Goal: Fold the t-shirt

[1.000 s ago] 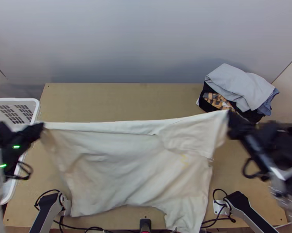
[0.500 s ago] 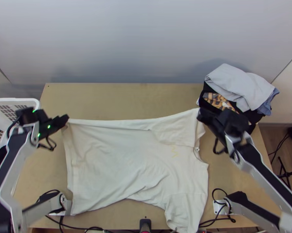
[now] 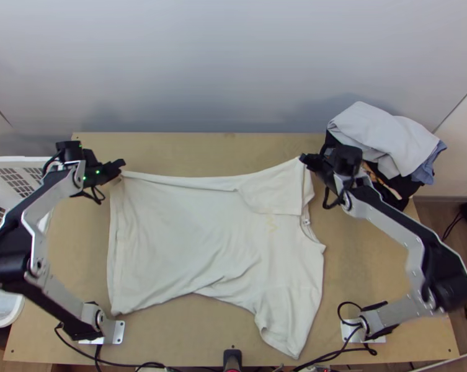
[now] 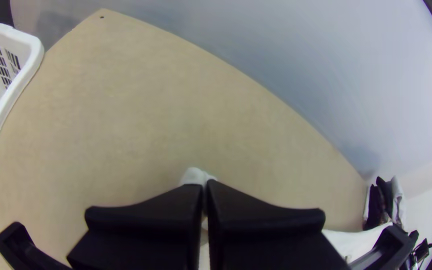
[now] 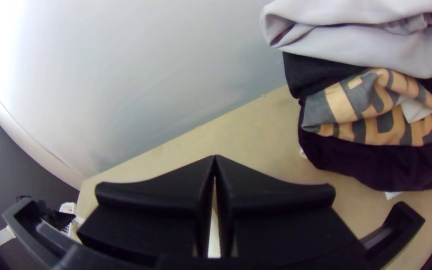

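- A white basket (image 3: 25,161) is noted at the table's (image 3: 59,291) left edge.
- Left gripper (image 3: 121,166): closed; the hem end's far corner of the t-shirt (image 3: 183,229) is pinched.
- The cream t-shirt is found spread across the table's middle, lightly wrinkled, its far edge drawn between both grippers.
- Right gripper (image 3: 303,159): closed; the shirt's far right corner is gripped.
- Piled clothes (image 3: 382,133) are recorded at the far right.

1 high, 2 close wrist cams see table (image 3: 202,152).
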Controlling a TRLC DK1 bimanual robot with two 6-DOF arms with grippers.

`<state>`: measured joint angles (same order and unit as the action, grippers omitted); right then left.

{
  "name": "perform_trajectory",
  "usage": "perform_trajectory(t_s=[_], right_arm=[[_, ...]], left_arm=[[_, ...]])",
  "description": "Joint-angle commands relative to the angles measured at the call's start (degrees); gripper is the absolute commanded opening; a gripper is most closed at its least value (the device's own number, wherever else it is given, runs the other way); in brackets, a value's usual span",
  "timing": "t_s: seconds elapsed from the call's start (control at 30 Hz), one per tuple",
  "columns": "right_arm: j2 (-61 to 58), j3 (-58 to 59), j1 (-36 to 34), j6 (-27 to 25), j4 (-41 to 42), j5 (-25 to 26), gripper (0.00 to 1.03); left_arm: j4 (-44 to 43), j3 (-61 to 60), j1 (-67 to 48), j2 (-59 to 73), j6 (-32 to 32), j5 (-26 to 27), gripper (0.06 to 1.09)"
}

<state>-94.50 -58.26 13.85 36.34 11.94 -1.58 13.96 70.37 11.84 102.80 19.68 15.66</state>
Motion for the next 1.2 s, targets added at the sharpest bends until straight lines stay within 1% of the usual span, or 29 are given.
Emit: perform_trajectory(t_s=[0.0, 0.23, 0.33, 0.4, 0.43, 0.47, 0.5, 0.53, 0.57, 0.6, 0.67, 0.73, 0.83, 0.93, 1.03, 1.07, 1.13, 1.17], right_arm=[[-9.6, -7.3, -0.8, -1.4, 2.0, 0.0, 0.03], [-14.2, -15.8, -2.1, -2.6, 1.8, 0.1, 0.03], [-15.8, -18.5, -2.2, -2.7, 1.5, 0.4, 0.03], [-16.9, -19.8, -2.1, -3.7, 1.5, 0.4, 0.04], [-17.3, -20.3, -2.0, -4.3, 1.2, 0.4, 0.17], [-17.5, -20.9, -1.7, -4.9, 0.4, 0.4, 0.39], [-17.6, -21.5, -1.5, -5.0, -1.1, 0.4, 0.57], [-18.0, -22.4, -1.4, -5.2, -3.4, 0.4, 0.71], [-18.1, -22.9, -1.3, -5.6, -4.8, 0.4, 0.80], [-18.0, -22.8, -1.3, -5.7, -5.3, 0.4, 0.86], [-16.5, -22.0, -1.2, -5.1, -6.8, 1.3, 0.92], [-13.6, -21.6, -1.2, -2.6, -10.6, 1.3, 0.98], [-5.6, -19.2, -0.7, 2.9, -17.5, 1.3, 0.98], [1.8, -18.6, 0.7, 8.8, -33.5, 1.2, 0.98], [9.6, -14.8, 2.3, 10.1, -46.7, 1.2, 0.98], [12.1, -12.8, 3.3, 10.7, -51.8, 0.8, 0.97], [15.6, -9.9, 3.6, 15.5, -62.7, -1.5, 0.97], [17.0, -9.3, 3.9, 15.6, -67.8, -2.9, 0.97]], left_arm=[[-0.8, 8.7, 0.0, 10.8, -1.1, -1.1, 0.09], [0.5, 19.1, 0.0, 18.3, -0.9, -2.5, 0.09], [2.6, 23.8, -0.1, 21.3, -0.8, -2.7, 0.09], [3.5, 26.4, -0.3, 23.1, -0.7, -2.8, 0.10], [3.6, 27.5, -0.4, 23.8, -0.7, -2.9, 0.18], [3.8, 28.2, -0.7, 23.8, -0.9, -2.8, 0.36], [3.8, 28.4, -1.0, 23.8, -1.3, -2.8, 0.57], [4.0, 29.0, -1.4, 23.8, -2.5, -2.7, 0.80], [4.5, 29.7, -1.7, 23.8, -3.2, -2.7, 1.01], [5.1, 30.4, -1.9, 23.8, -3.3, -2.7, 1.05], [5.6, 30.9, -2.0, 22.6, -2.9, -2.7, 1.05], [5.7, 31.1, -2.0, 20.9, -2.2, -2.7, 1.05], [6.1, 31.1, -1.6, 17.0, -1.5, -2.7, 1.05], [10.5, 31.2, -1.4, 13.2, -2.3, -2.7, 1.05], [16.6, 31.1, -0.7, 9.5, -4.3, -2.8, 1.05], [18.2, 31.0, -0.1, 8.6, -4.7, -2.8, 1.05], [18.2, 29.6, 1.8, 7.3, -5.5, -2.9, 1.05], [18.2, 29.4, 2.8, 7.2, -6.0, -2.8, 1.05]])
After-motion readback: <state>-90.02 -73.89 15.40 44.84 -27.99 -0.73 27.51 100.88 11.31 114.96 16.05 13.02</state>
